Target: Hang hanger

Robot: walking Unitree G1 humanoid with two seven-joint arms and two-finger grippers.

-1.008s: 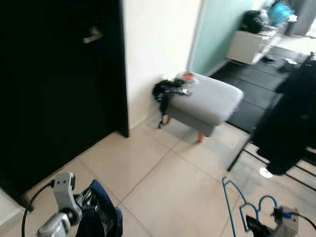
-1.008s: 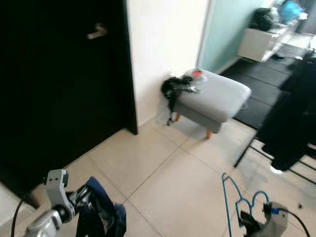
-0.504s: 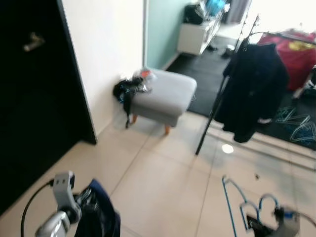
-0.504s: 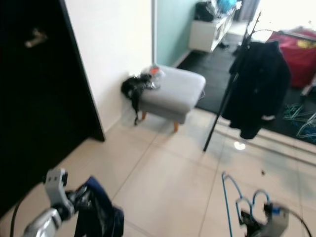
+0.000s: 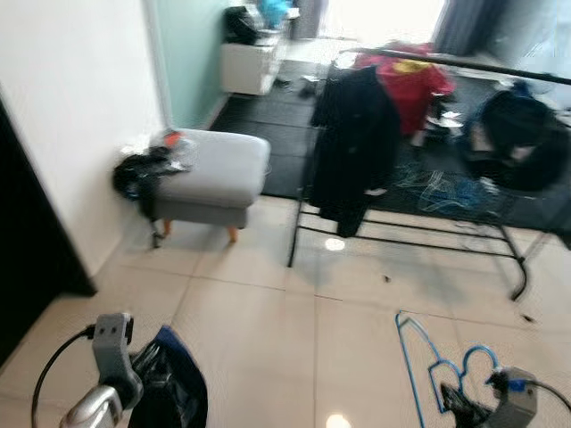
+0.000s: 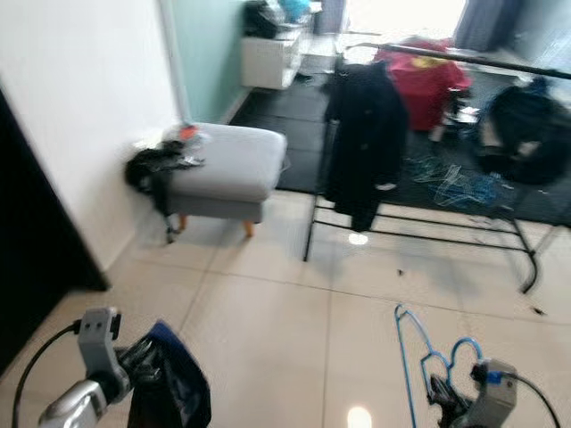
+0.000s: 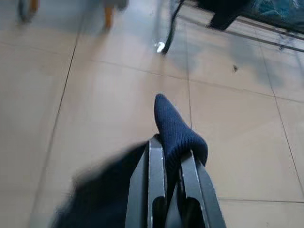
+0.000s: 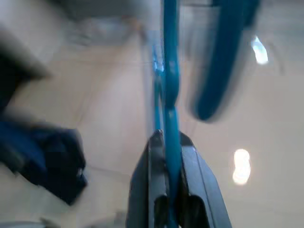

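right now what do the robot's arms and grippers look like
Both arms are silver-grey metal. The left arm ends in a boxy grey wrist block trailing a looping black cable. The right arm has blue fittings and a black cable. Each gripper has two long black fingers.

beige tiled floor | grey footstool (orange legs) | white wall

Footstool left by wall; clothes rack right.

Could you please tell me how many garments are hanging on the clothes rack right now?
1: a black coat at the left end of the clothes rack; the red garment lies on something behind the rack. The dark bundle farther right could be another; it is blurred.
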